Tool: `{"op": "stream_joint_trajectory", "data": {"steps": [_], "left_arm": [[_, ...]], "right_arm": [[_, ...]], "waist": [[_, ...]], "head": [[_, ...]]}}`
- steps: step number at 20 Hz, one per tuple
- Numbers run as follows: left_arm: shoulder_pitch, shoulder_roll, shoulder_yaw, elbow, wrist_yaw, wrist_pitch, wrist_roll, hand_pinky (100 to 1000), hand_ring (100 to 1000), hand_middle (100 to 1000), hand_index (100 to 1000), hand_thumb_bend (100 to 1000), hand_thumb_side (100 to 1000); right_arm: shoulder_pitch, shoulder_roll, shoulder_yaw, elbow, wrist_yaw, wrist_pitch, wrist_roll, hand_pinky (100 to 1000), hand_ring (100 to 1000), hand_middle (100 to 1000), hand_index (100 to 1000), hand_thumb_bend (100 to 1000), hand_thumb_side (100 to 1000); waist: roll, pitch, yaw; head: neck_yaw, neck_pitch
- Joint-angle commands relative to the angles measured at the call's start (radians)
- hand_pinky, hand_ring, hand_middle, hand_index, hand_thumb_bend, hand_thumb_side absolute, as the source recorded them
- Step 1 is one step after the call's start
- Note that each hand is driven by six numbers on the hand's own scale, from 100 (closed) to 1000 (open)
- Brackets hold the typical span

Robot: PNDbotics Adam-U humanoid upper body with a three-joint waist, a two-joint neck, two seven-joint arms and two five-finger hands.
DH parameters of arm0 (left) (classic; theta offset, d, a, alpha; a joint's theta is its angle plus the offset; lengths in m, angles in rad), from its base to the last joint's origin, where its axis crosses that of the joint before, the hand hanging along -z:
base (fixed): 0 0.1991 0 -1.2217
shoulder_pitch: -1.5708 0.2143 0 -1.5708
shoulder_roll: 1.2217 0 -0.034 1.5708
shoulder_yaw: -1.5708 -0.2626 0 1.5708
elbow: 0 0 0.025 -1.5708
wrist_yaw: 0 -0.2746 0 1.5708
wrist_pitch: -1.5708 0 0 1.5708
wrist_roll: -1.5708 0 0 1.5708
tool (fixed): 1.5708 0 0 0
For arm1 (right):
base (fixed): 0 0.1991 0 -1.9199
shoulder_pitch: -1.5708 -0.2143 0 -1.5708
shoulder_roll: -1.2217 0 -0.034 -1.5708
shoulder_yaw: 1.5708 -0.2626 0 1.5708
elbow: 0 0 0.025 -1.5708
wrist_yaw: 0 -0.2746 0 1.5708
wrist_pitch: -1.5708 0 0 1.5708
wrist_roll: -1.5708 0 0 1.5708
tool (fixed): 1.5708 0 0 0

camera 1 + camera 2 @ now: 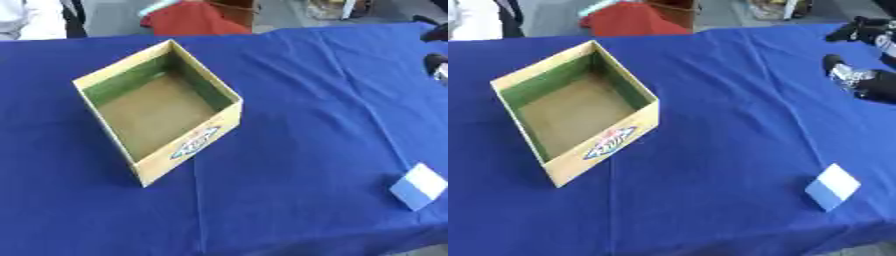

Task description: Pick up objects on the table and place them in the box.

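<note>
right robot hand (859, 75) hovers over the table (710, 125), holding nothing

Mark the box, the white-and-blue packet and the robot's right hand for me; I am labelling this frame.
box (226, 91): left eye view, on its right rim.
packet (832, 187): right eye view, on its top face.
right hand (852, 76): right eye view, on the fingers.

The cardboard box (188, 142) carries a blue, white and red diamond-shaped label (610, 142) on its near outer wall; its lettering is too blurred to read.
</note>
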Motion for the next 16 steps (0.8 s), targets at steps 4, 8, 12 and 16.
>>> {"op": "stream_joint_trajectory", "data": {"steps": [4,8,12,16], "left_arm": [[-0.004,0.027,0.002,-0.017,-0.003,0.0,-0.002,604,808,684,755,167,933],[-0.002,0.028,0.001,-0.017,-0.004,0.002,-0.003,604,808,684,755,168,933],[0.0,0.028,0.001,-0.017,-0.004,0.004,-0.004,604,808,685,755,167,932],[0.0,0.028,0.0,-0.017,-0.003,0.005,-0.005,604,809,685,755,168,933]], "right_arm": [[0.024,-0.026,-0.021,0.006,0.002,-0.027,0.017,895,908,894,914,105,1000],[0.049,-0.019,-0.027,0.016,0.015,-0.043,0.027,899,911,898,914,154,920],[0.067,-0.011,-0.025,0.035,0.022,-0.056,0.058,906,926,907,923,218,830],[0.071,-0.022,-0.007,0.076,0.006,-0.064,0.11,904,927,906,930,222,799]], "waist": [[-0.003,-0.012,-0.006],[-0.005,-0.014,-0.012],[-0.006,-0.016,-0.014],[-0.007,-0.016,-0.012]], "head": [[0.008,0.004],[0.015,0.005],[0.017,0.005],[0.014,0.005]]}}
